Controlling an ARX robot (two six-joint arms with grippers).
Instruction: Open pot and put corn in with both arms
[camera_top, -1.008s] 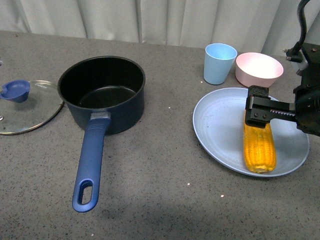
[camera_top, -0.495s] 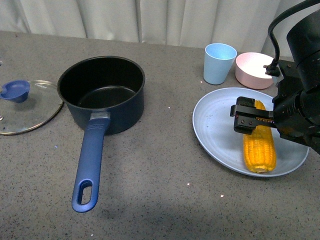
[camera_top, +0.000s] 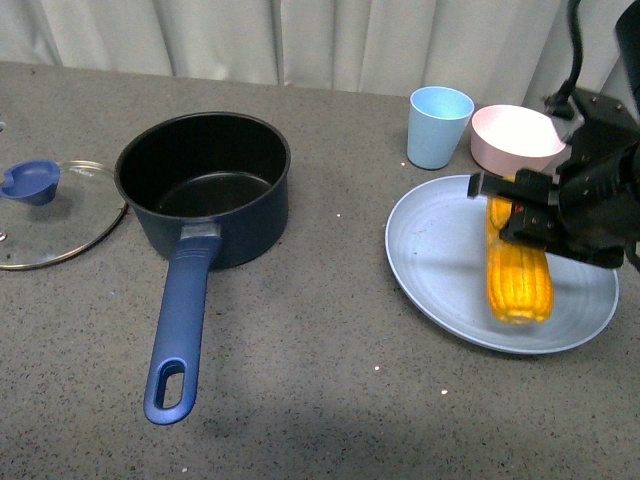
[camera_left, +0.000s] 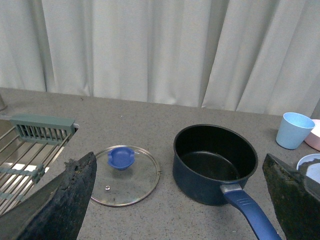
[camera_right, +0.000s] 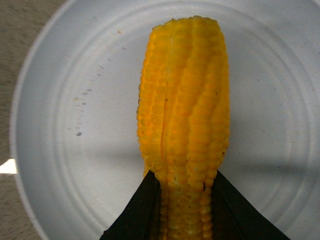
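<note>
With the right hand (camera_top: 515, 212), pinching the corn (camera_top: 520, 285) across its far end, fingers (camera_right: 132, 217) pressing in on both sides of the cob. Holding it lengthwise over the right half of the plate (camera_top: 430, 250), on the right of the table (camera_top: 330, 330), either touching the plate or hanging just above; not telling which from these views. Holding the left hand (camera_left: 178, 156) spread wide and gripping nothing, far off to the left, facing the pot (camera_top: 240, 225). Finding the pot already open, on the left of the table, with the lid (camera_top: 60, 225) lying flat just to its left.

Judging the grip as the weak point: clamping only one end and leaving most of the cob hanging free, so inviting a pivot or a slide out between the fingers. Facing a long carry leftward, with pot and plate well apart, and risking a drop and a roll on the bare table. Working close to the cup (camera_top: 440, 125) and bowl (camera_top: 518, 138), just beyond the plate's far edge, so risking a knock while lifting or turning. Probably also risking a snag on the rim, judging the cob about as long as the pot's width, unless tilting it in.
</note>
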